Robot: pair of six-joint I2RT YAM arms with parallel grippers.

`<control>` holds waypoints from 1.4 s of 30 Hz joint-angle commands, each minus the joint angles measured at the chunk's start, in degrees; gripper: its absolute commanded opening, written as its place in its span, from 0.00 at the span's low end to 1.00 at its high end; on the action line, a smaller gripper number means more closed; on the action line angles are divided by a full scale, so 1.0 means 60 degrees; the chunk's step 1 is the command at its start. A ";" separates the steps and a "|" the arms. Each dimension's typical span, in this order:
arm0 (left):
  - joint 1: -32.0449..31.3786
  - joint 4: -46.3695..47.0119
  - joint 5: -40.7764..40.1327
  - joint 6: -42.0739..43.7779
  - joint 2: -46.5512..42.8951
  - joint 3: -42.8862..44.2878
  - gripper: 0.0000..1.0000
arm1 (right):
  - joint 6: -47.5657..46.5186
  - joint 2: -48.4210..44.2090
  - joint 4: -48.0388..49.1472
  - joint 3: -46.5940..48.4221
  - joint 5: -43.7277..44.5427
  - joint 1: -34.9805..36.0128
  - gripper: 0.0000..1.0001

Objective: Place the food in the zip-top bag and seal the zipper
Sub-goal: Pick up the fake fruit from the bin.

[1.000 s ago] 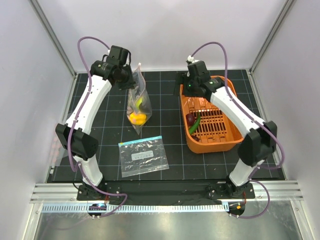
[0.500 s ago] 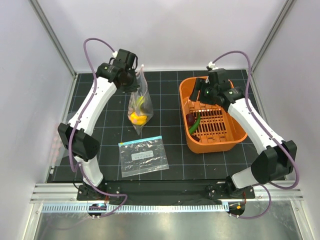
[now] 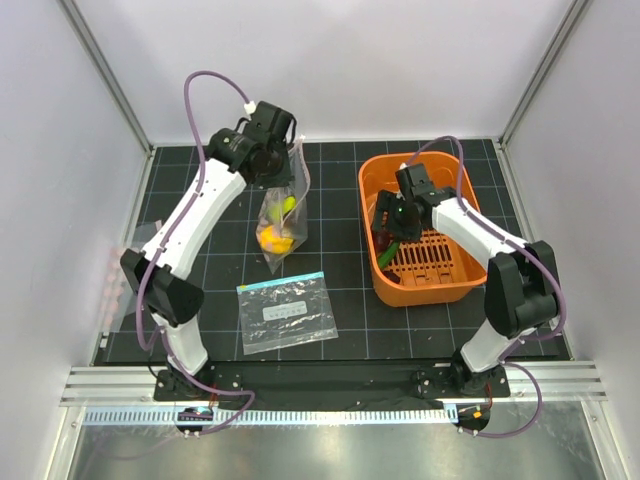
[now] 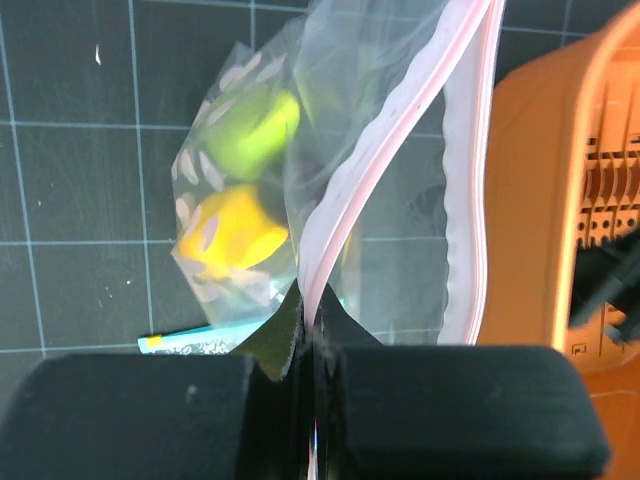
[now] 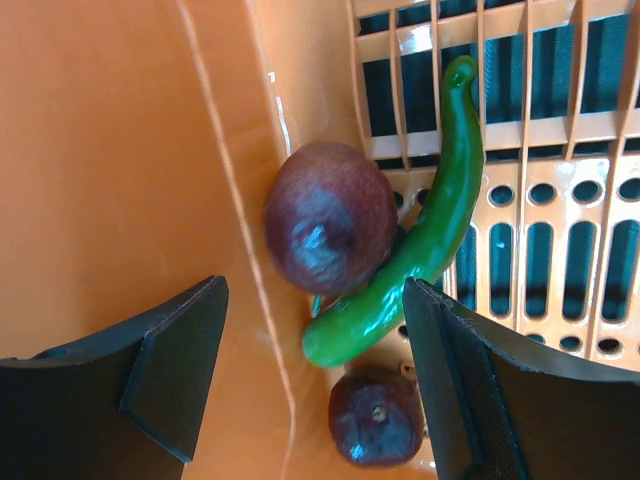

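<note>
My left gripper (image 3: 284,162) is shut on the pink zipper (image 4: 372,160) of the clear zip-top bag (image 3: 279,215) and holds it up, mouth open. Inside hang a yellow pepper (image 4: 232,226) and a green round fruit (image 4: 255,127). My right gripper (image 3: 392,226) is open inside the orange basket (image 3: 445,283), its jaws either side of a slim green chili (image 5: 425,235) and two dark maroon pieces, one large (image 5: 330,215) and one small (image 5: 376,415), without touching them.
A second clear bag with a teal strip and white label (image 3: 286,311) lies flat on the black mat near the front. The basket's orange wall (image 4: 530,190) is close to the right of the held bag.
The right gripper has swung from the basket's back rim down into the basket over the chili and maroon pieces. The left gripper has shifted right with the bag toward the basket.
</note>
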 commanded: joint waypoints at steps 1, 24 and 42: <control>-0.0134 -0.0531 -0.0616 0.0275 0.0122 0.0994 0.00 | 0.0349 0.0099 0.0879 -0.0130 -0.0361 -0.0003 0.78; -0.1160 -0.0665 -0.2565 0.1624 0.0929 0.1876 0.00 | -0.0309 0.0292 0.0956 0.0409 -0.0011 -0.0061 0.46; -0.1409 0.0846 -0.0910 0.1256 -0.0316 0.0292 0.00 | 0.1196 -0.1293 0.2253 0.3237 -0.3085 0.0215 0.41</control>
